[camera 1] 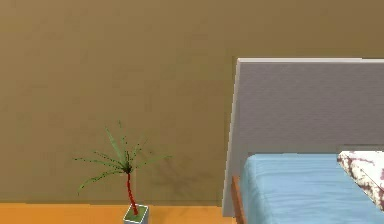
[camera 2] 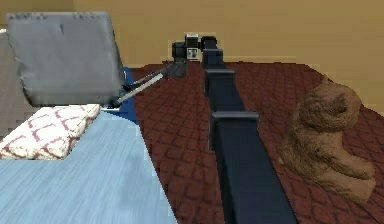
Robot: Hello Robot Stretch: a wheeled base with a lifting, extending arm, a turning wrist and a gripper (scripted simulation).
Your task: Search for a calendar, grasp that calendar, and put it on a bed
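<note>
We note the arm (camera 2: pixel 236 140) stretched over dark red carpet (camera 2: pixel 180 110), with the gripper (camera 2: pixel 128 93) at the bed (camera 2: pixel 70 180) edge beside the grey headboard (camera 2: pixel 65 55). We cannot tell whether it holds the calendar or anything else. In the forward view the bed stands right of a potted palm (camera 1: pixel 125 175).

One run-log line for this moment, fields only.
stage: at bed | arm: extended over dark red rug | tool: near bed edge, load cannot be told | nearby: pillow, bear figure, potted plant
</note>
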